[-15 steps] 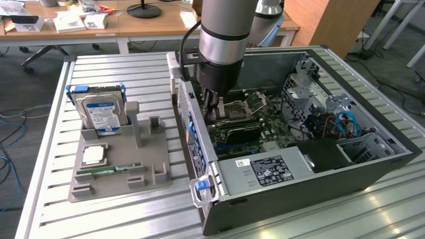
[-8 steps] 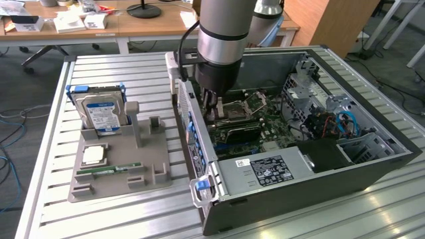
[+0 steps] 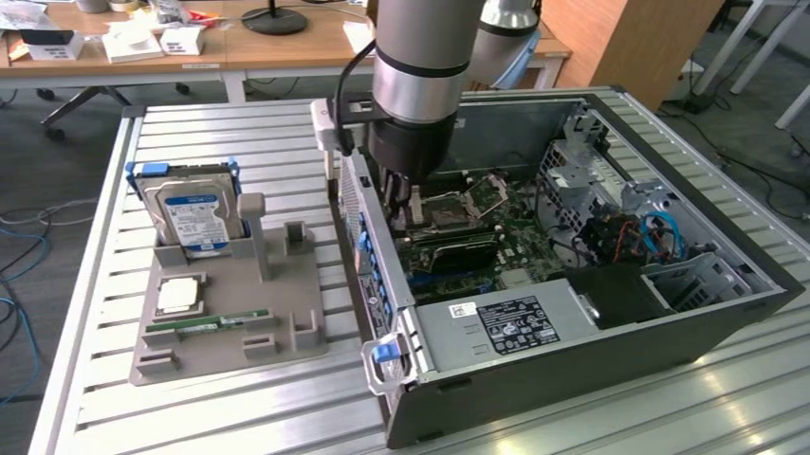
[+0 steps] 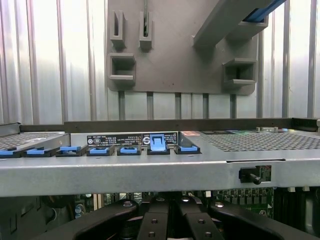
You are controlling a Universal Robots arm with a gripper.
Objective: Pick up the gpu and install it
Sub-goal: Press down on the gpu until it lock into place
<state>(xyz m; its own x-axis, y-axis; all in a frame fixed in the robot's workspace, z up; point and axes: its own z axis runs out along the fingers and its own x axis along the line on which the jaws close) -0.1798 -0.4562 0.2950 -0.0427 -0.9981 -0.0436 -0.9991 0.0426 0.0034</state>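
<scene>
The arm reached down into the open computer case (image 3: 708, 322), which lay on its side on the slatted metal table (image 3: 190, 408). Its gripper (image 3: 405, 210) hung just inside the case's wall on the exterior view's left, low over the motherboard (image 3: 513, 242). The fingers (image 4: 152, 222) were drawn in close together, narrow, with no gap that I could make out between them.

The gpu (image 3: 453, 254) looked to be down on the motherboard already, a dark flat card on the near side of the silvery processor socket (image 3: 452, 202). It sat just near of the fingertips. Whether the fingers touched it or pinched its edge, I could not tell.

Nearer in the case lay the grey power supply (image 3: 506, 324) with its label facing up. In the wrist view a row of blue clips (image 4: 157, 143) ran along the case's rim.

To the exterior view's left of the case, well apart from the gripper, sat a grey parts holder (image 3: 298, 355). A hard drive (image 3: 193, 220) stood upright at its far end. Nearer lay a square processor (image 3: 178, 296) and, just nearer than that, a green memory stick (image 3: 209, 322).
</scene>
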